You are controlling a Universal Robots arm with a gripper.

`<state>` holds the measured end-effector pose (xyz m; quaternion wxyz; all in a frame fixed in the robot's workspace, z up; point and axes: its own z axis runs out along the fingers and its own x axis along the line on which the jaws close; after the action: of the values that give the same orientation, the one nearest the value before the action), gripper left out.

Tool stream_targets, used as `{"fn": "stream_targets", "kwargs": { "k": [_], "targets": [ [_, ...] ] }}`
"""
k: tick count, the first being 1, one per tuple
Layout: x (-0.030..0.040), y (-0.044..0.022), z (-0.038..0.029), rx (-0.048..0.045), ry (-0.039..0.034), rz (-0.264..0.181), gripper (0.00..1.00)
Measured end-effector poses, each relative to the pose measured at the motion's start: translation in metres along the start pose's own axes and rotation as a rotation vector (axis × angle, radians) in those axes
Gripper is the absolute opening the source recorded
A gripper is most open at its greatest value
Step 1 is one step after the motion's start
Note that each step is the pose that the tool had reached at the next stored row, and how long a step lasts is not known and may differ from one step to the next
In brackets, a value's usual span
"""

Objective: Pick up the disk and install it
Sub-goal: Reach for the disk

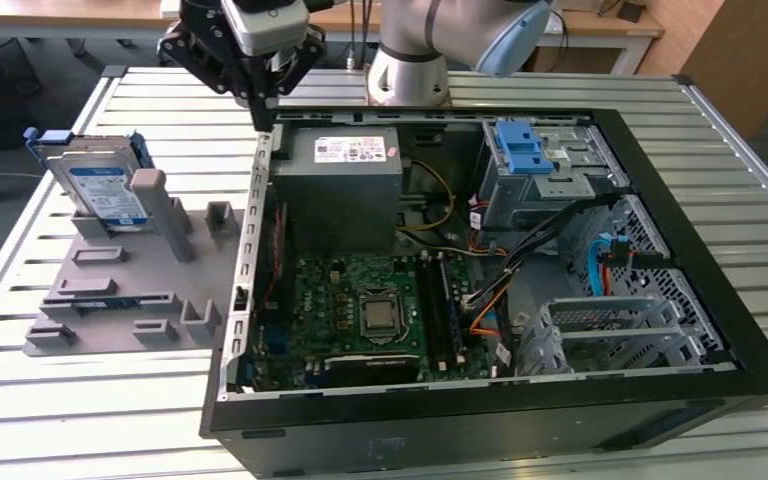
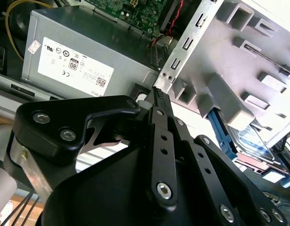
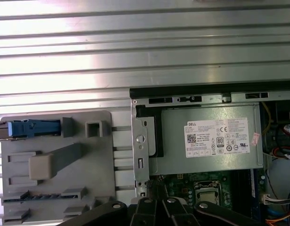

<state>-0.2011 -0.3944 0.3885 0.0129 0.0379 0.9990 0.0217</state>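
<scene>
1. In the exterior view, the flat silver hard disk with a blue-and-white label and blue plastic bracket [image 1: 101, 182] stands on edge in a grey slotted plastic holder [image 1: 117, 325], at nine o'clock of the open black computer case [image 1: 491, 420]. I judge it stands so to offer its top edge.
2. The case lies open-side up, so the silver cage with a blue latch [image 1: 558, 175] faces upward.
3. My black claw [image 1: 267, 112] hangs at the case's eleven o'clock corner, beside the grey power-supply box [image 1: 344, 185]. Its fingers look pressed together, gripping nothing, well apart from the disk.

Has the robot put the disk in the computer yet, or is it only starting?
Only starting. Done: nothing yet; the disk stands in the grey holder at the exterior view's left, outside the computer case. In hand: nothing; the end effector hangs shut and empty over the case's corner by the power supply. Left: both picking up and installing.
</scene>
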Motion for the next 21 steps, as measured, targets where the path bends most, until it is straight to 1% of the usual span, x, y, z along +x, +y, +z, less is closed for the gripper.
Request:
{"fn": "stream_targets", "kwargs": {
  "k": [21],
  "targets": [
    [0.0101,0.0007,0.0018,0.0002,0.0021,0.000,0.11]
  ]
}}
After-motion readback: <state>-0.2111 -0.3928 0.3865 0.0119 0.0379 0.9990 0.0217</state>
